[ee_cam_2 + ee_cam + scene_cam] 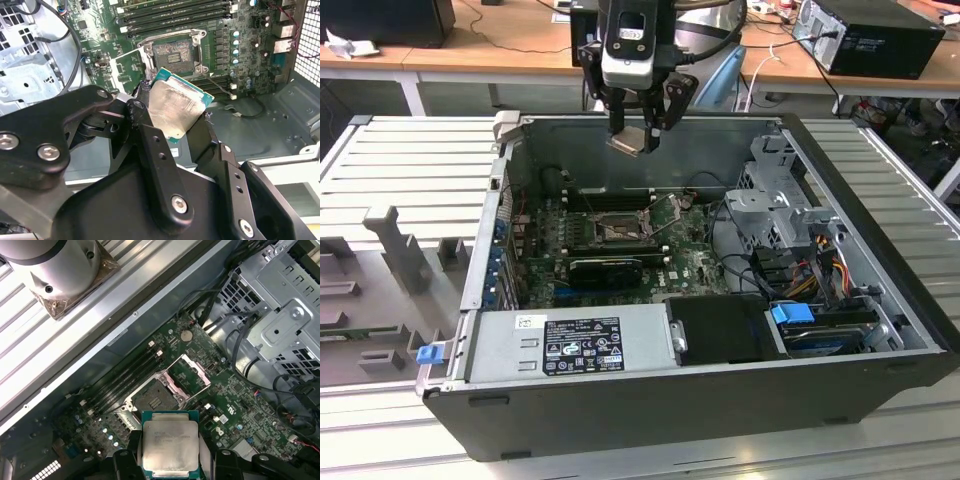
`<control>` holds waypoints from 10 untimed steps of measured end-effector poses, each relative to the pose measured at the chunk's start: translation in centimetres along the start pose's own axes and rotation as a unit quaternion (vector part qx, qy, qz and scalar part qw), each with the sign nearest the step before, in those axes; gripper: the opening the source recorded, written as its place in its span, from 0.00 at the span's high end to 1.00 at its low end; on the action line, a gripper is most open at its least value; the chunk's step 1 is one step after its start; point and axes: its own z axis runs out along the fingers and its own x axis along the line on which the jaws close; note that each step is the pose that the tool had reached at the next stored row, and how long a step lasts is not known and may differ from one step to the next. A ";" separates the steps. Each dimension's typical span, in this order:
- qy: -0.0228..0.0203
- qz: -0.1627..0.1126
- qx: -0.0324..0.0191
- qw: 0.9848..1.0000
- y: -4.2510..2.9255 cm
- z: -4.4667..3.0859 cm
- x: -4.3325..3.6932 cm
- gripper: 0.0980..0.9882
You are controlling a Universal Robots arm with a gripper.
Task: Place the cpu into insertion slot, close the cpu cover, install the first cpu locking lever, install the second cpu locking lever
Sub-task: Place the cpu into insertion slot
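I saw the gripper point(636, 135) clamped on the cpu point(170, 442), fingers point(152, 150) hiding two edges; well below, the insertion slot point(156, 398) lay uncovered, open air between them.

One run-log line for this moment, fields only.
gripper: shut on cpu | position: above the open case | insertion slot: empty | cpu cover: open

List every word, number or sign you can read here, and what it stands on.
Nothing here can be read.
The black label on the power supply: print too small.
The white sticker beside it: too small.
The cpu, held in the gripper: faint engraving, blurred.
The motherboard: markings too small.
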 end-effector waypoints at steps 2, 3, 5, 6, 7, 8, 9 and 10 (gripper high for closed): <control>0.000 0.004 0.000 1.000 0.00 0.00 0.00 0.50; 0.000 0.005 0.000 1.000 0.00 0.00 0.00 0.50; -0.001 0.008 0.000 1.000 0.00 0.00 0.00 0.50; -0.001 0.010 0.000 1.000 0.00 0.00 0.00 0.50; -0.001 0.012 0.000 1.000 0.00 0.00 0.00 0.50; -0.001 0.014 0.000 1.000 0.00 0.00 0.00 0.50; -0.001 0.016 0.000 1.000 0.00 0.00 0.00 0.50; -0.002 0.019 0.000 1.000 0.00 0.00 0.00 0.50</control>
